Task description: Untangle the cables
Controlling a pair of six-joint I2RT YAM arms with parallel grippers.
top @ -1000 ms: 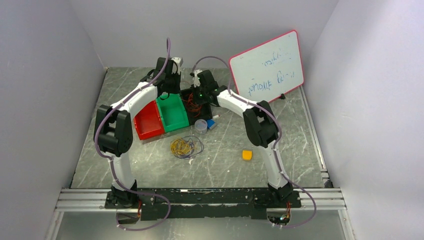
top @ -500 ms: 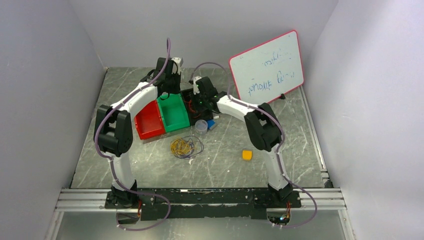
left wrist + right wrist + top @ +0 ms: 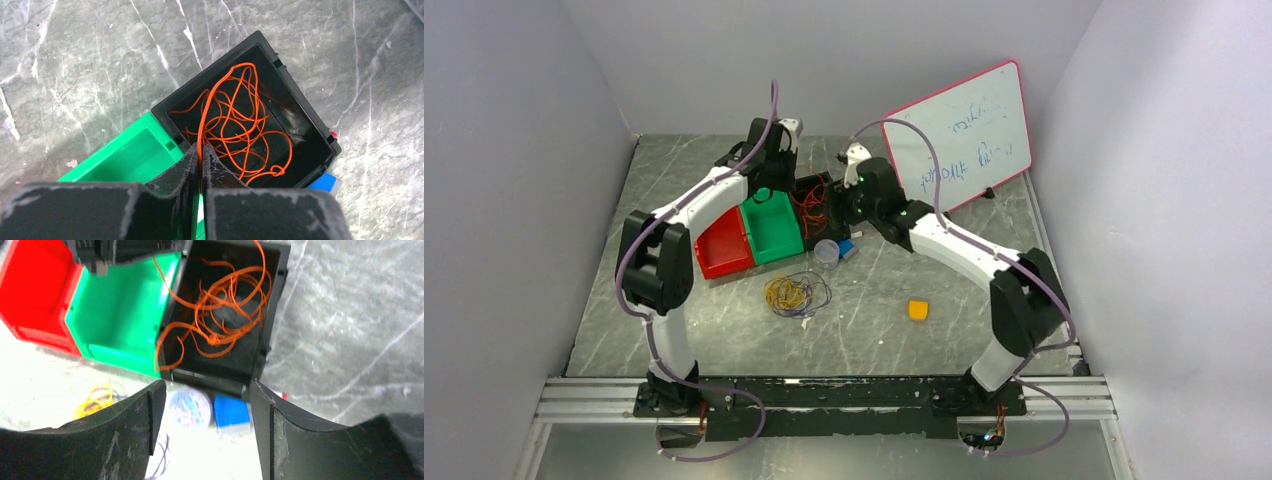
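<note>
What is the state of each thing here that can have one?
left gripper, shut on orange cable
right gripper, open, empty
orange cable, one strand pinched, rest loose in black bin
green bin, empty
red bin, empty
yellow and purple cables, tangled together on table

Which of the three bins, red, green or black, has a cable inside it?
The black bin, at the right end of the row: loops of orange cable lie in it. The green bin and the red bin show nothing inside.
</note>
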